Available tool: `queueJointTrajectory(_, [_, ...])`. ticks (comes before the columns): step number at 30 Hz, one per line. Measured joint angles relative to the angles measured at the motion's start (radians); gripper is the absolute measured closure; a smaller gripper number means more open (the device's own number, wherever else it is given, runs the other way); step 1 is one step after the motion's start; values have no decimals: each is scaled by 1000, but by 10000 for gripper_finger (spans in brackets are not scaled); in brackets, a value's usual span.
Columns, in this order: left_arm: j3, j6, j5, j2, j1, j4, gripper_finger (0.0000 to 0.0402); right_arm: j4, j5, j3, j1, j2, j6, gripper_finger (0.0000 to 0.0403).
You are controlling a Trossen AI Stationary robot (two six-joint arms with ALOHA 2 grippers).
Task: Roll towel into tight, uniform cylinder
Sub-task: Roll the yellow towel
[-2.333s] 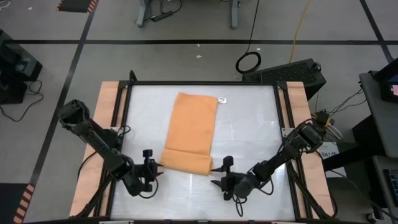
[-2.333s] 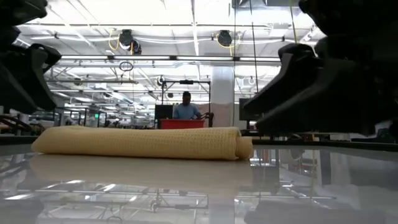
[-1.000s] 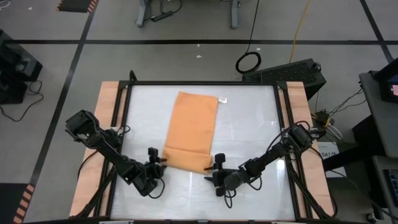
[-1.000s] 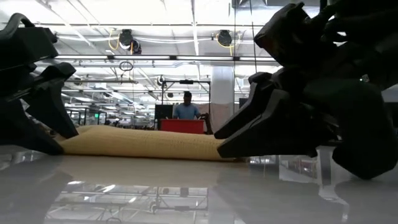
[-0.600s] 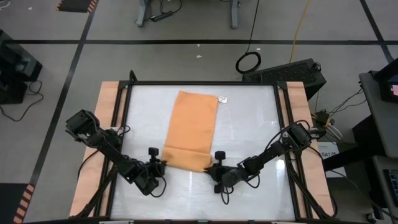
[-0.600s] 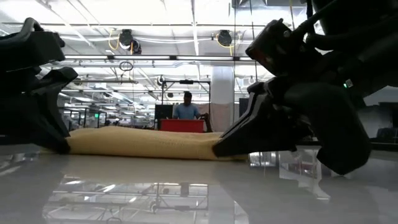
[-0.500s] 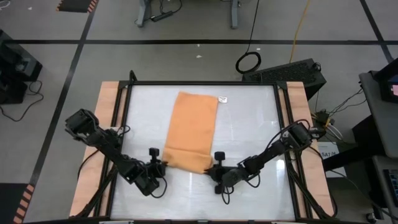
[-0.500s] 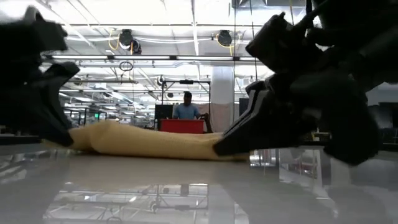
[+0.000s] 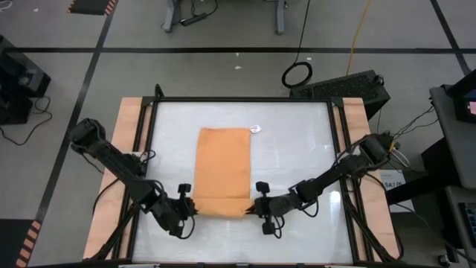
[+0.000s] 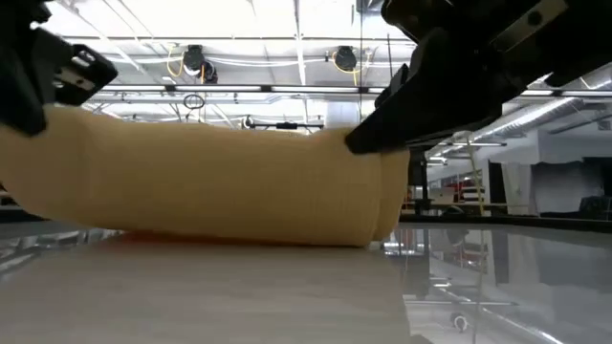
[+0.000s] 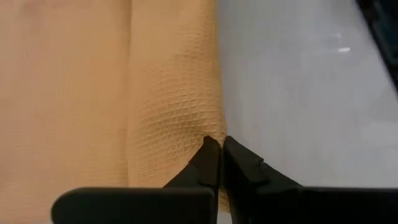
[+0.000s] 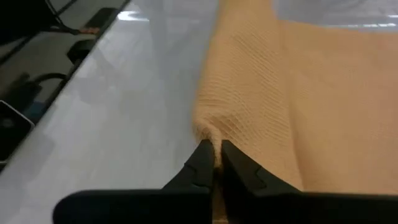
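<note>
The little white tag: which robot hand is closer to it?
Right. The tag sits at the towel's far right corner. The right gripper pinches the near right corner; the left gripper pinches the near left corner, farther across.

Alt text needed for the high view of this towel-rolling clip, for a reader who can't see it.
Seen from above, an orange-tan towel lies lengthwise on a glossy white table, its near end pinched at both corners: the left gripper is shut on one, the right gripper on the other. A small white tag sits at the far corner.
</note>
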Motion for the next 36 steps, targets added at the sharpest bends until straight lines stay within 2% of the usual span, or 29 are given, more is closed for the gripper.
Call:
queueJointTrajectory(10, [-32, -78, 63, -27, 138, -64, 387, -105, 1, 0, -89, -45, 52, 399])
queueJointTrajectory(17, [-90, -78, 69, -26, 223, -60, 387, -157, -44, 0, -141, -44, 53, 399])
queueJointTrajectory(24, [-111, -57, 69, -26, 272, -59, 387, -173, -45, 0, -179, -44, 59, 396])
queueJointTrajectory(32, [-111, -47, 49, -26, 307, -52, 385, -211, -42, 0, -202, -44, 72, 352])
queueJointTrajectory(36, [-112, -44, 37, -26, 315, -52, 369, -213, 31, 0, -199, -48, 49, 319])
